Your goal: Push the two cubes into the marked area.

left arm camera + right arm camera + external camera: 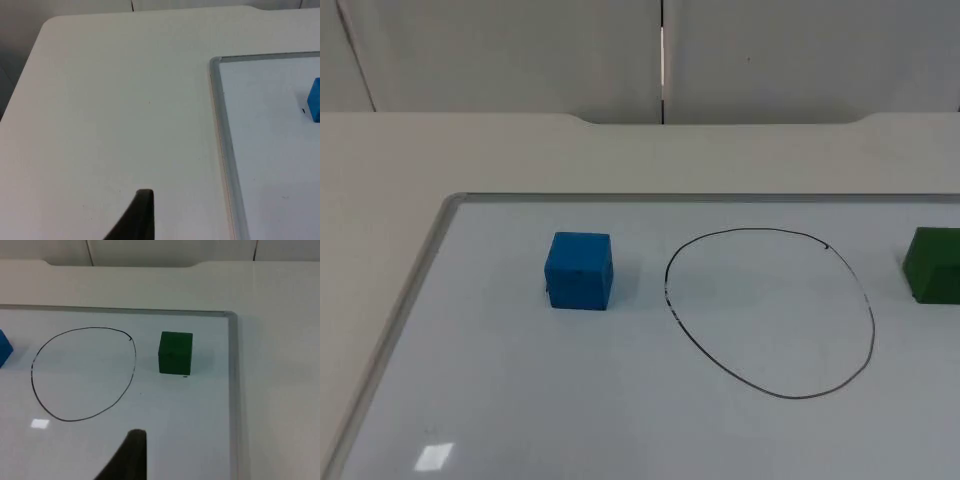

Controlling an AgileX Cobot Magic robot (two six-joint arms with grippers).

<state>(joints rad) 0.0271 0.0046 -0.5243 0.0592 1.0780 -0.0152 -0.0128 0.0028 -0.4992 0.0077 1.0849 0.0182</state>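
Blue cube [579,271] sits on the whiteboard [520,400], just left of the drawn oval [770,312], outside it. Green cube [175,352] sits right of the oval, near the board's right frame, cut off in top view. Open board all round. Left gripper [135,220] hangs over bare table [110,110], right gripper [127,457] over the board; jaws: can't tell.

The top view looks down and forward from a fixed height over the whiteboard [520,400] toward the grey partition wall [520,50]. The left wrist view looks along its arm over the bare desk [110,110], near the board's left edge. The right wrist view faces the board's right part. All three share the blue cube [579,271]; top and right wrist also share the drawn circle [80,419] and green cube [175,353].
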